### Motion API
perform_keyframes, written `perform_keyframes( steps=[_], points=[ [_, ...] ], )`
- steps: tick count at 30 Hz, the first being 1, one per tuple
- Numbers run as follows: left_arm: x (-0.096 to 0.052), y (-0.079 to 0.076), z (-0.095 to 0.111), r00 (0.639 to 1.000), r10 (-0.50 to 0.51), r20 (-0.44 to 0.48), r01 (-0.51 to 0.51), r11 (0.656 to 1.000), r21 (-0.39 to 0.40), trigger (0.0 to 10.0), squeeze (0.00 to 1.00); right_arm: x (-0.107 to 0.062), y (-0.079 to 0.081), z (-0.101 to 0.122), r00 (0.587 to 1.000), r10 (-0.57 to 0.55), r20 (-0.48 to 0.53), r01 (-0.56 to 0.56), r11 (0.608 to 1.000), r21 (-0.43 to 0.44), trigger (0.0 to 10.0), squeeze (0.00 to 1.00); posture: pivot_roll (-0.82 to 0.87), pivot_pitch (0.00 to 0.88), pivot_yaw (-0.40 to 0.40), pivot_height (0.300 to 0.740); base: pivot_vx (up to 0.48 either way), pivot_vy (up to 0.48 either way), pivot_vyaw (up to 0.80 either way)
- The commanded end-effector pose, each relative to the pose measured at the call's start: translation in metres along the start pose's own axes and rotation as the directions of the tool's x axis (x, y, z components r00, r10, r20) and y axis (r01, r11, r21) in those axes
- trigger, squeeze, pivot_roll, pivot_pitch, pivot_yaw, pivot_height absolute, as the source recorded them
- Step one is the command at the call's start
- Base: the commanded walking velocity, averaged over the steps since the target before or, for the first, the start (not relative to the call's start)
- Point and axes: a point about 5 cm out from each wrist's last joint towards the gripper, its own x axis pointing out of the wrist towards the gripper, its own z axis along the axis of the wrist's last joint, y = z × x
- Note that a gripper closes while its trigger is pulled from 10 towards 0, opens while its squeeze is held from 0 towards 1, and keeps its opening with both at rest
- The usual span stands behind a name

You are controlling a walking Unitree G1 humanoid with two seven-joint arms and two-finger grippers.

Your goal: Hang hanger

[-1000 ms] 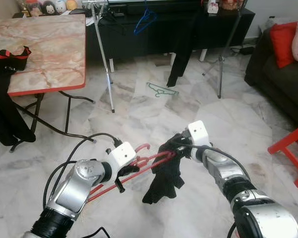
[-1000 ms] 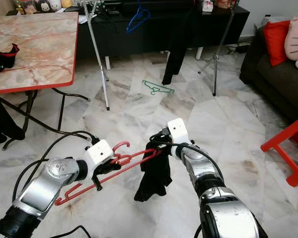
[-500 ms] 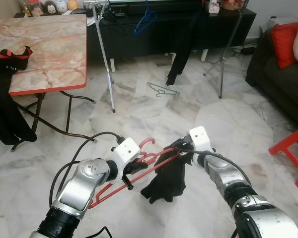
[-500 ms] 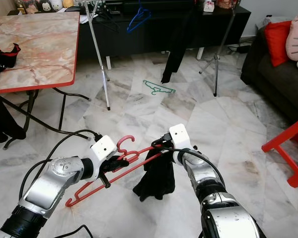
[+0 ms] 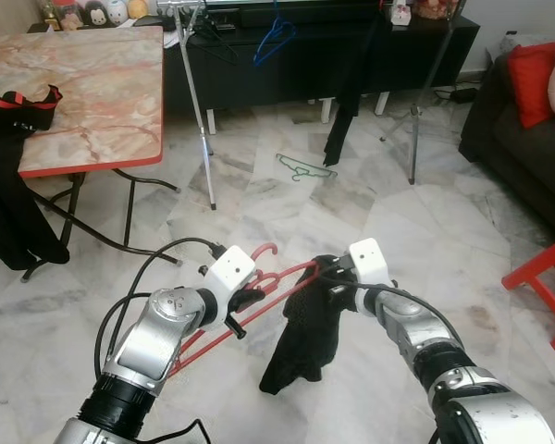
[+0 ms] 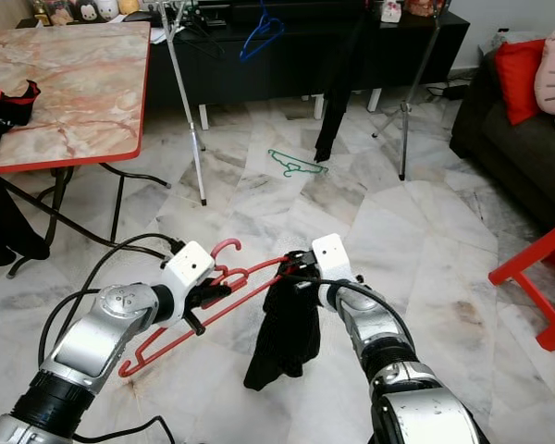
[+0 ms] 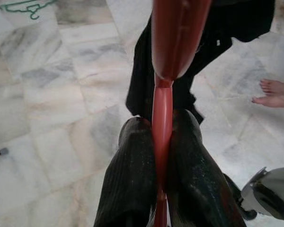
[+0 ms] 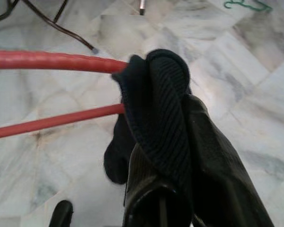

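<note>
Here, head views: a red hanger [image 5: 259, 296] is held in mid-air over the marble floor [image 5: 287, 208], between both arms, low and centre in view. The left gripper [image 7: 162, 156] is clamped on the hanger's thin red bar near the hook end; in the left wrist view both fingers [image 7: 132, 165] press against the plastic from either side. The right gripper [image 8: 163, 156] is pinched shut on a fold of black cloth [image 6: 282, 338], which is draped over the hanger's far arm and hangs limp below it.

Handling (judged): hanger is light, stiff, smooth plastic, so it is likely to swivel or slip in a narrow pinch; best held on the bar close under the hook, as the left does, leaving the hook [image 5: 264, 250] free. Cloth is soft, w/ no shape of its own, and could slide off the sloped arm if the hanger tips.

Surroundings: a clothes rack [image 5: 194, 92] stands at approx. 12 o'clock, well apart, w/ a blue hanger [image 5: 273, 42] and a dark garment [image 5: 347, 83] on its rail. A green hanger [image 5: 303, 167] lies on the floor just before it. Table [image 5: 74, 83] at 10 o'clock, sofa [image 5: 523, 129] at 2 o'clock. A person's bare foot [image 7: 274, 94] shows in the left wrist view.
</note>
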Motion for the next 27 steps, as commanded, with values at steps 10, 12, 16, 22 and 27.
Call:
perform_keyframes(
  steps=[10,12,16,22,27],
  points=[
    [-0.002,-0.016,0.014,0.987,-0.139,0.082,0.139,0.99,0.004,10.0,0.0,-0.002,-0.005,0.029,0.994,0.034,0.104,-0.033,0.999,-0.018,10.0,0.0,-0.04,0.068,-0.048,0.74,0.0,0.0,0.0],
    [-0.002,-0.016,0.015,0.986,-0.143,0.086,0.143,0.99,0.004,10.0,0.0,-0.002,-0.005,0.032,0.993,0.041,0.114,-0.038,0.999,-0.024,10.0,0.0,-0.04,0.068,-0.048,0.74,0.0,0.0,0.0],
    [-0.002,-0.02,0.017,0.981,-0.171,0.093,0.171,0.985,0.006,10.0,0.0,-0.003,-0.004,0.039,0.989,0.075,0.127,-0.066,0.995,-0.074,10.0,0.0,-0.04,0.069,-0.048,0.74,0.0,0.0,0.0],
    [-0.003,-0.024,0.018,0.975,-0.203,0.091,0.202,0.979,0.024,10.0,0.0,-0.005,-0.014,0.044,0.994,0.046,0.098,-0.022,0.974,-0.227,10.0,0.0,-0.04,0.069,-0.048,0.74,0.0,0.0,0.0],
    [-0.004,-0.022,0.016,0.979,-0.192,0.073,0.19,0.981,0.035,10.0,0.0,-0.007,-0.017,0.057,0.989,0.047,0.144,-0.011,0.97,-0.241,10.0,0.0,-0.04,0.064,-0.045,0.74,0.0,0.0,0.0]
  ],
)
